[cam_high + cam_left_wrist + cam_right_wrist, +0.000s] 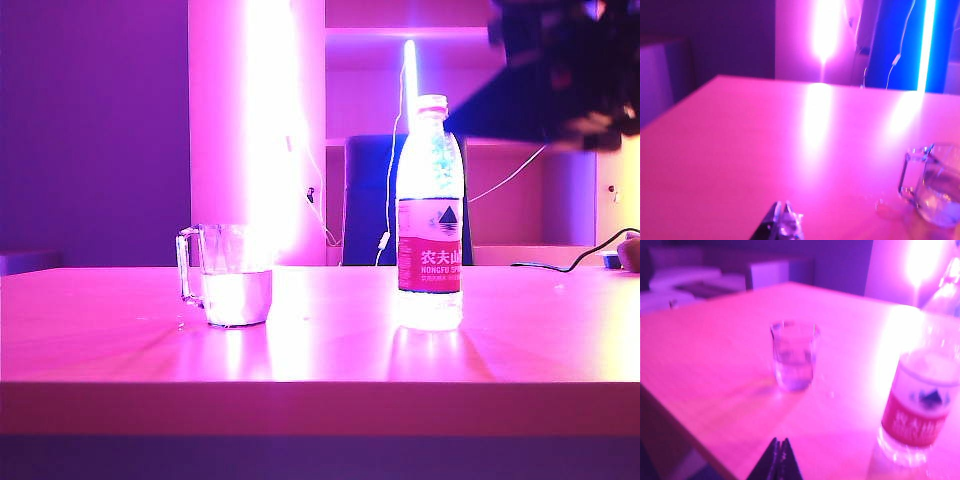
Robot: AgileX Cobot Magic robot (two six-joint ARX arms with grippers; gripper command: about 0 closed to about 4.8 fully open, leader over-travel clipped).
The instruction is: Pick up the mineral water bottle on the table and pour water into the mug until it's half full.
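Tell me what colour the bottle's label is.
Red with white characters and a dark triangle, on the mineral water bottle; clearest in the exterior view.

Right arm (pixel 560 70): dark and blurred, entering the exterior view at about 1 o'clock, well above the tabletop (pixel 320 350). Right tool (pixel 776 460): in its wrist view the two dark fingertips (pixel 769 462) meet in a point, jaws pressed together with nothing between them, held clear of the surface. Left tool (pixel 781 223): only the tips show in its wrist view, fingers (pixel 769 226) lying close together and apparently closed, empty, poised above the tabletop. The left arm itself does not appear in the exterior view.
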